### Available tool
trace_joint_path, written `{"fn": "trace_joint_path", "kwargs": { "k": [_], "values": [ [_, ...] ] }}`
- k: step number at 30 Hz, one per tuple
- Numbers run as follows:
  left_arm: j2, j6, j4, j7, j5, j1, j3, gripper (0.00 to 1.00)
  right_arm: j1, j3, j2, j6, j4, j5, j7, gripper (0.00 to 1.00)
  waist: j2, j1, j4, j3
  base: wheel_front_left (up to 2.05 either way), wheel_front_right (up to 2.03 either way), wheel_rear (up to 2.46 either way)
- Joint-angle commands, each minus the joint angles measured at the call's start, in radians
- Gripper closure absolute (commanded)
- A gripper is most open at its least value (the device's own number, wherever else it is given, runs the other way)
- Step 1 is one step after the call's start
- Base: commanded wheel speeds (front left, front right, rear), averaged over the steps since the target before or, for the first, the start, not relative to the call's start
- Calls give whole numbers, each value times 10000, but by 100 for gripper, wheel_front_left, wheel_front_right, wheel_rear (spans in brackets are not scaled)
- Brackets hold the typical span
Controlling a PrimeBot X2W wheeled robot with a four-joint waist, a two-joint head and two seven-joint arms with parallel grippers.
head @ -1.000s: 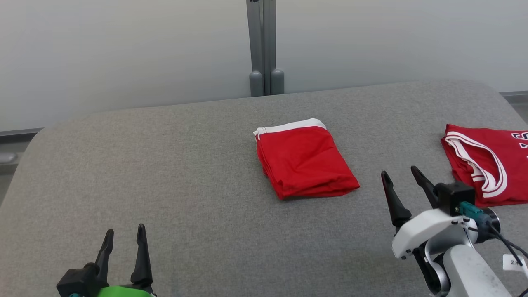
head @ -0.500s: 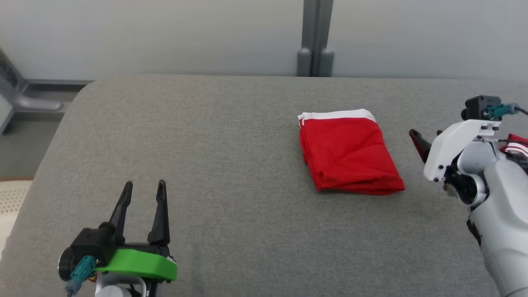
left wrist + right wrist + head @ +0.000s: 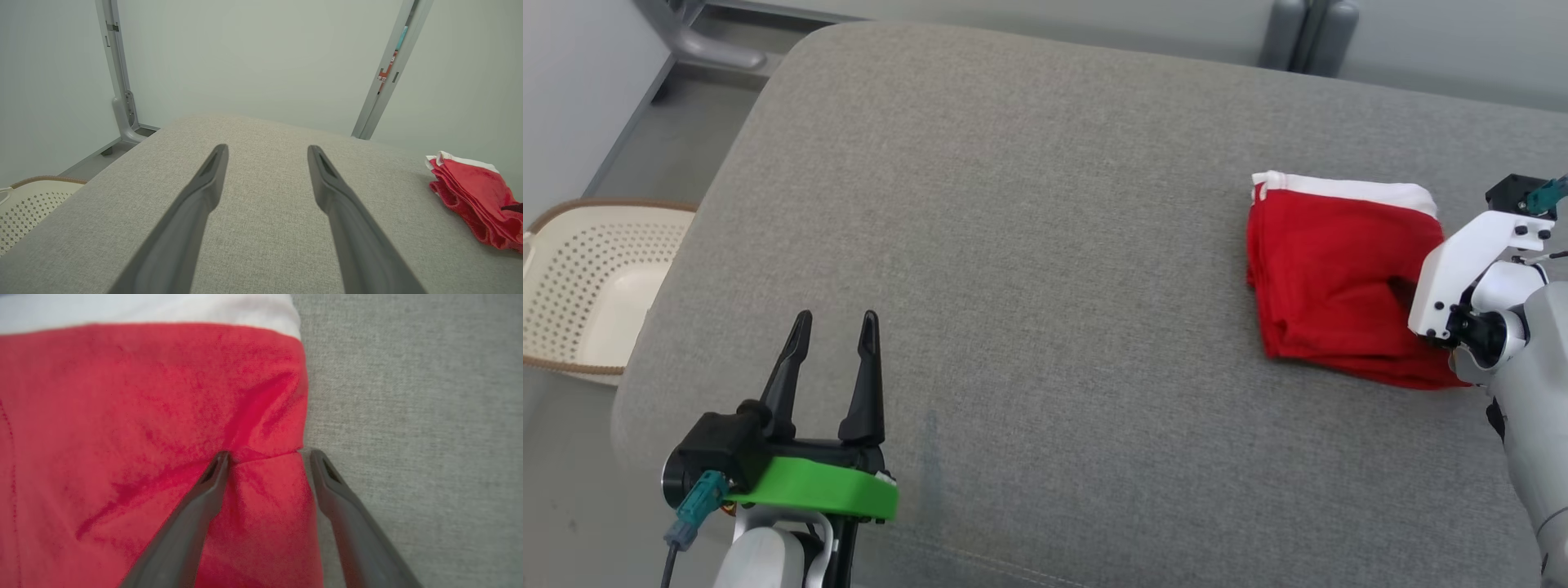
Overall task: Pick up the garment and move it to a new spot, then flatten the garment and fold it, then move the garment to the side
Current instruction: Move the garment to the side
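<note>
The garment (image 3: 1331, 269) is red with a white waistband, folded into a compact stack on the right part of the grey padded table (image 3: 1045, 245). In the left wrist view the garment (image 3: 474, 192) lies far right. My right gripper (image 3: 267, 455) is open and low over the right edge of the garment (image 3: 143, 416): one fingertip presses into the red cloth, the other touches the grey surface just beside it. In the head view its white wrist (image 3: 1462, 261) covers the fingers. My left gripper (image 3: 837, 314) is open above bare table at the lower left, fingers (image 3: 212, 171) holding nothing.
A cream perforated basket (image 3: 588, 286) sits on the floor past the table's left edge, and the basket (image 3: 28, 200) is at the lower left in the left wrist view. Grey metal posts (image 3: 1307, 33) stand behind the table against a pale wall.
The head camera has swung left and down, so the scene shifted right. My right gripper has moved down from the air beside the garment onto its right edge. The left gripper stays open.
</note>
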Motion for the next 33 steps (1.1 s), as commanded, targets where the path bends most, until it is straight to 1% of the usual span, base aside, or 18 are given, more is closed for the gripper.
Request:
{"fn": "trace_joint_path", "kwargs": {
  "k": [1, 3, 4, 5, 6, 9, 14, 19, 21, 24, 27, 28, 33],
  "values": [
    [-9, -30, -13, 7, -69, -161, -5, 0, -83, -43, -7, -3, 181, -154, -32, 0, 0, 0, 725, 733, 0, 0, 0],
    [-19, -30, 11, 7, -75, -150, -14, 0, -27, -6, 43, -3, 483, -379, 85, 0, 0, 0, 725, 735, 0, 0, 0],
    [-18, -30, 26, 7, -69, -131, 19, 0, 16, 49, 125, -3, 625, -451, 158, 4, 0, 0, 697, 706, 0, 0, 0],
    [-18, -30, 46, 6, -51, -104, 56, 0, 29, 129, 178, -2, 671, -533, 168, 61, 0, 0, 656, 667, 0, 0, 0],
    [-17, -30, 78, 7, -16, -78, 107, 0, 23, 221, 235, -2, 679, -591, 93, 100, 0, 0, 587, 599, 0, 0, 0],
    [-17, -30, 157, 7, 70, 0, 210, 0, 31, 571, 282, -3, 661, -717, 86, 100, 0, 0, 300, 308, 0, 0, 0],
    [-12, -30, 279, 7, 203, 357, 454, 0, 71, 1588, 351, 3, 215, -493, 143, 100, 0, 0, -561, -466, 0, 0, 0],
    [2, -31, 362, 7, 228, 781, 654, 0, -14, 2911, -49, -2, -670, 85, 358, 100, 0, 0, -1635, -1151, 0, 0, 0],
    [2, -29, 371, 6, 182, 911, 721, 0, -61, 3468, -350, -5, -1113, 427, 554, 100, 0, 0, -2064, -1311, 0, 0, 0],
    [-3, -25, 373, 7, 126, 999, 699, 0, -104, 4165, -993, -8, -1793, 1001, 737, 100, 0, 0, -2627, -1398, 0, 0, 0],
    [-5, -25, 317, 7, 142, 906, 625, 0, -136, 4613, -1609, -8, -2386, 1439, 781, 100, 0, 0, -3084, -1329, 0, 0, 0],
    [-6, -25, 266, 7, 177, 779, 567, 0, -150, 4917, -2087, -8, -2761, 1591, 728, 100, 0, 0, -3345, -1208, 0, 0, 0],
    [85, -25, 90, 7, 265, 523, 572, 0, -438, 5583, -3153, -8, -3442, 1576, 294, 100, 0, 0, -3912, -642, 0, 0, 0]
  ]
}}
